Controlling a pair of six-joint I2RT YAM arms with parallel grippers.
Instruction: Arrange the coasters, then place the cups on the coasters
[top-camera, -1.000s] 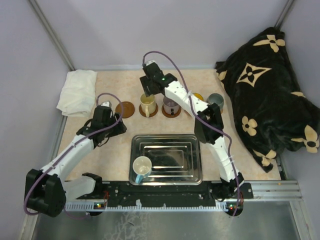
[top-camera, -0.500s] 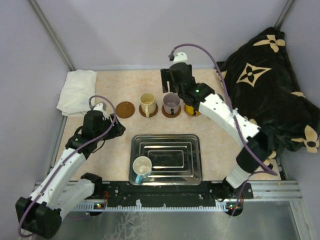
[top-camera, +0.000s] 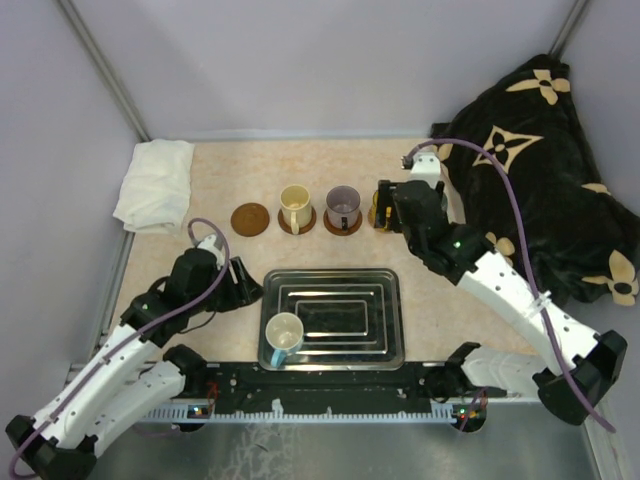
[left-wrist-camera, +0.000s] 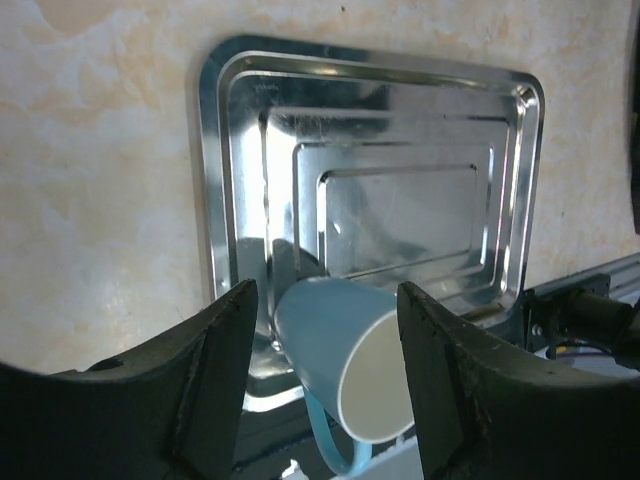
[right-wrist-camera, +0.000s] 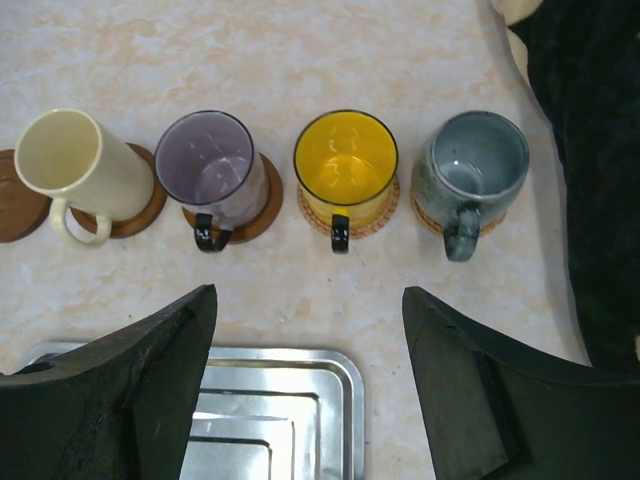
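Observation:
In the right wrist view a row runs left to right: an empty dark coaster (right-wrist-camera: 15, 210), a cream cup (right-wrist-camera: 75, 160), a mauve cup (right-wrist-camera: 210, 160), a yellow cup (right-wrist-camera: 345, 158) and a grey-green cup (right-wrist-camera: 470, 160), each cup upright on its own coaster. My right gripper (right-wrist-camera: 308, 295) hangs open above the bare table in front of the yellow cup. A blue-handled cup (top-camera: 284, 333) stands in the steel tray's (top-camera: 345, 285) near left corner. My left gripper (top-camera: 240, 285) is open at the tray's left edge, short of that cup (left-wrist-camera: 345, 365), its jaws holding nothing.
A folded white cloth (top-camera: 155, 185) lies at the back left. A black blanket with tan flowers (top-camera: 540, 190) is heaped along the right side, close to the grey-green cup. The arms' base rail (top-camera: 330, 395) runs along the front edge.
My right arm has swung from above the cream cup to the right, over the yellow cup's end of the row. My left arm has pulled back and up toward the tray's left side.

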